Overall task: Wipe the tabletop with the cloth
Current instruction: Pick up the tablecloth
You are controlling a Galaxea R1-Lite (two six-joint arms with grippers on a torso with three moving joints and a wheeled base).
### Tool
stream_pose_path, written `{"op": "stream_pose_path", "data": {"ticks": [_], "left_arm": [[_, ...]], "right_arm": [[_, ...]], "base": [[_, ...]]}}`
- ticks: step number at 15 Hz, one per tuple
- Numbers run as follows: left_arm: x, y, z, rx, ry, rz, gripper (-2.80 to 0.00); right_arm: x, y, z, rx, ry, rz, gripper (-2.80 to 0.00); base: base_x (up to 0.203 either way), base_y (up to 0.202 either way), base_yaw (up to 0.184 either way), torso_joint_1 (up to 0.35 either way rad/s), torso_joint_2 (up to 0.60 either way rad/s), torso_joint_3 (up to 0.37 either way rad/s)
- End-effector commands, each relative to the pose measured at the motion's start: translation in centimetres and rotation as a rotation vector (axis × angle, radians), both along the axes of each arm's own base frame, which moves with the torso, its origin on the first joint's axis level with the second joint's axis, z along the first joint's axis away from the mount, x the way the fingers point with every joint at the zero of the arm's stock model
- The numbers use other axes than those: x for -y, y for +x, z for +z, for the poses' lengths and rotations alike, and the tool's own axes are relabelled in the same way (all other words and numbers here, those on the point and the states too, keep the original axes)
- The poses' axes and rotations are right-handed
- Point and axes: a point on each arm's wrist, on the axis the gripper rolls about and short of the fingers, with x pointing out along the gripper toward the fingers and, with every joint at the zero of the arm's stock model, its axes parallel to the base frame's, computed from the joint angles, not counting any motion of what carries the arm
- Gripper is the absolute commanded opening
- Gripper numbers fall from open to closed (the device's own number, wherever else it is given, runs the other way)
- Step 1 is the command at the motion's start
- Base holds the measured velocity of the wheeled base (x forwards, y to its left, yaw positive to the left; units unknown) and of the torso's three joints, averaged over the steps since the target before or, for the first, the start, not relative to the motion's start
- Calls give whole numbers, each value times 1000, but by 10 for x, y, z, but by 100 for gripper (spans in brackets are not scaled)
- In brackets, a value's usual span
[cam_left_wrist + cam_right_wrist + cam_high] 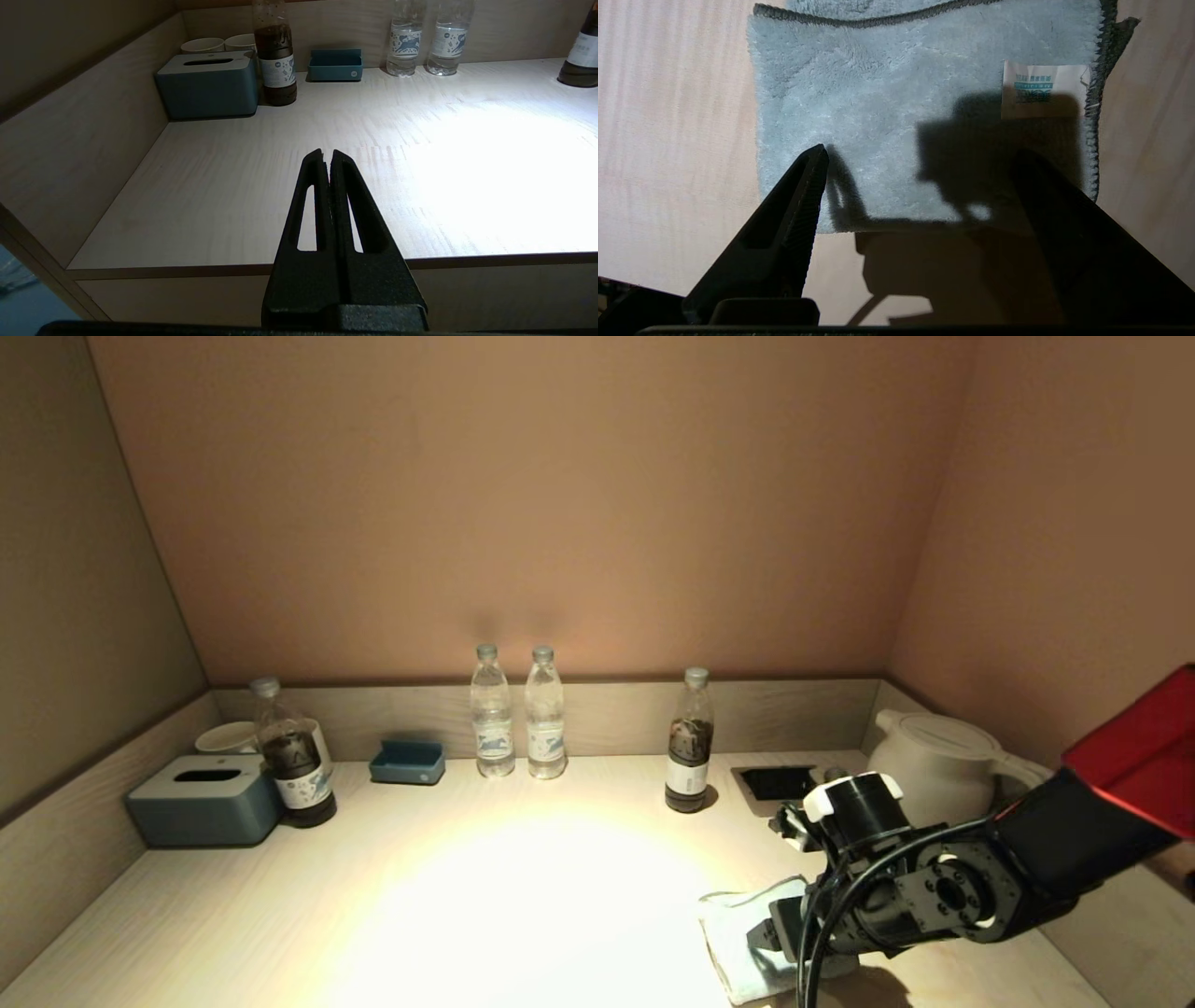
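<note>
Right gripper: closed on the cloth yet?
No: in the right wrist view the right gripper has its jaws spread wide over the cloth, which lies flat and ungrasped on the tabletop.

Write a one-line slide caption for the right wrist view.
Right tool open and poised above the folded pale blue cloth, tag showing, on the wood-grain tabletop.

The left gripper (327, 156), fingers pressed together, hangs before the tabletop's (261, 186) front edge; tissue box (208, 84) far off.
</note>
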Motion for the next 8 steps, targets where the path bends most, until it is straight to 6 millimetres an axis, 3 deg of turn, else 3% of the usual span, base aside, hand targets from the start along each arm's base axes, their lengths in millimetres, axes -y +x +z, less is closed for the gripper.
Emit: {"op": "stream_pose_path", "data": {"ticks": [1, 4, 5, 8], "left_arm": [[0, 0, 0, 0, 0, 0, -280], [0, 0, 0, 0, 0, 0, -280], [0, 0, 0, 0, 0, 0, -280], [0, 0, 0, 0, 0, 0, -280]], "right_arm": [[-2, 3, -7, -21, -5, 5, 0], [-2, 4, -13, -35, -14, 14, 0], [-2, 5, -14, -38, -16, 17, -280], [-2, 6, -17, -45, -21, 20, -280]], "base": [[0, 0, 0, 0, 0, 0], [0, 0, 0, 0, 0, 0], [0, 0, 0, 0, 0, 0], [0, 0, 0, 0, 0, 0]]}}
